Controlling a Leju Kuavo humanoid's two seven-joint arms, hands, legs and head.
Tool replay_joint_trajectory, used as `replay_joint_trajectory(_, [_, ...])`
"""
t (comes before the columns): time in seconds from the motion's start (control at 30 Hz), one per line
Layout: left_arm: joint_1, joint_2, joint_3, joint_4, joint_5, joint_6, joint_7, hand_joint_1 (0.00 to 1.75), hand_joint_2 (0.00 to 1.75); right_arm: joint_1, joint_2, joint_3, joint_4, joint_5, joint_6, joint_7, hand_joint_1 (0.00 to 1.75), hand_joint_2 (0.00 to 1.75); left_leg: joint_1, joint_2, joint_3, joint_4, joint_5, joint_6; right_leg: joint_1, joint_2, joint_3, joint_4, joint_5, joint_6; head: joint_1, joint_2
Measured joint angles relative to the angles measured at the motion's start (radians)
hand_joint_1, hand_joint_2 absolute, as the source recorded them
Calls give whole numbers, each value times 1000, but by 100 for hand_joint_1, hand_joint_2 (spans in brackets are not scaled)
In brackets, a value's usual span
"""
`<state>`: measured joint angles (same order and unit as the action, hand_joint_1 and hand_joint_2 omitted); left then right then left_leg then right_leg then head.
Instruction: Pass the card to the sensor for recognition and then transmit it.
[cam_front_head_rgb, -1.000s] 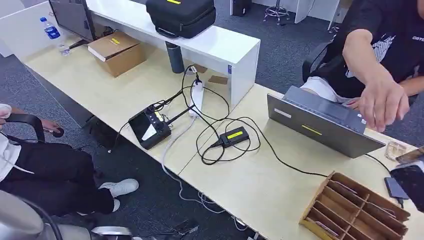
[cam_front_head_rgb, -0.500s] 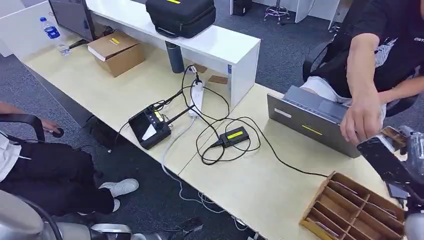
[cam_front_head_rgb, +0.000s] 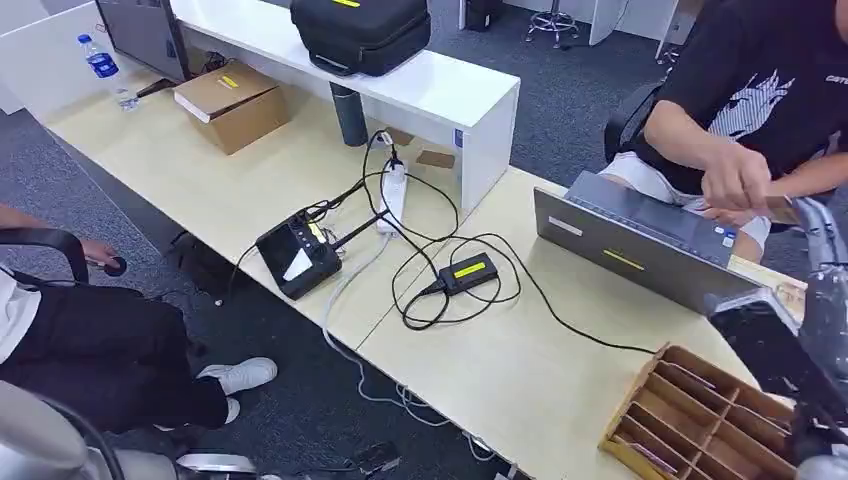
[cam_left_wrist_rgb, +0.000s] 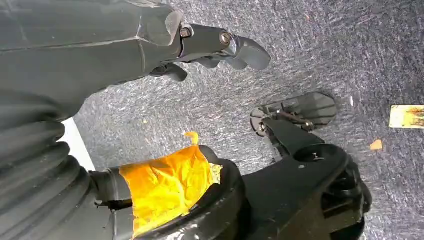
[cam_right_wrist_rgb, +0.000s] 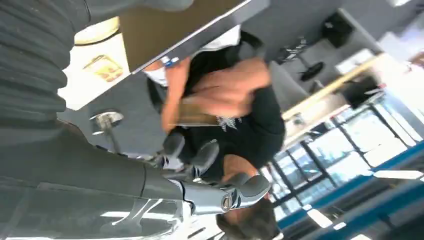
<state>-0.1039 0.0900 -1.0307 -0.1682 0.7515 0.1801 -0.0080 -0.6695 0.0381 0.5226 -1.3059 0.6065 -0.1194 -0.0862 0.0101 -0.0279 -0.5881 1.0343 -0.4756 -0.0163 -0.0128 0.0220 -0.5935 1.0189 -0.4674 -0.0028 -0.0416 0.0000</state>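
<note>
One card (cam_right_wrist_rgb: 195, 118) in a person's hand (cam_right_wrist_rgb: 225, 95); left robot hand (cam_left_wrist_rgb: 215, 45) empty, spread; right robot hand (cam_right_wrist_rgb: 222, 195) unclear.

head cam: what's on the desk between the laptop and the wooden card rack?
Mostly bare desktop, head view. One black cable runs across the stretch between the laptop and the rack, clear of the laptop's near edge.
</note>
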Motion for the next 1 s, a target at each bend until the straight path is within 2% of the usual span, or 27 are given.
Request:
replay_joint_trajectory(0.43, [36, 0, 48, 1, 33, -2, -62, 0, 175, 220, -118, -22, -252, -124, -8, -104, 0, 175, 0, 0, 0, 0, 0, 0, 0, 0, 0, 0, 0, 1, 0, 0])
replay_joint_trajectory(0.6, [43, -2, 57, 3, 46, -3, -79, 0, 175, 292, -146, -40, -296, -126, -17, -116, 0, 175, 0, 0, -1, 0, 0, 0, 0, 0, 0, 0, 0, 1, 0, 0])
replay_joint_trajectory(0.8, [48, -12, 74, 39, 68, -19, -111, 0, 175, 423, -166, -63, -307, -188, 0, -137, 0, 175, 0, 0, -1, 0, -1, 1, 0, -1, 0, -1, -1, 1, 0, 0])
replay_joint_trajectory(0.93, [46, -19, 75, 65, 79, -31, -123, 0, 175, 472, -168, -71, -304, -154, -15, -114, 0, 175, 0, 0, -1, 0, -1, 1, 0, 0, 0, -1, -1, 1, 0, 0])
replay_joint_trajectory(1.0, [44, -26, 75, 84, 91, -38, -130, 0, 175, 490, -168, -71, -293, -68, -66, -77, 0, 175, 0, 0, -1, 0, -1, 1, 0, -1, 0, -1, -1, 1, 0, 0])
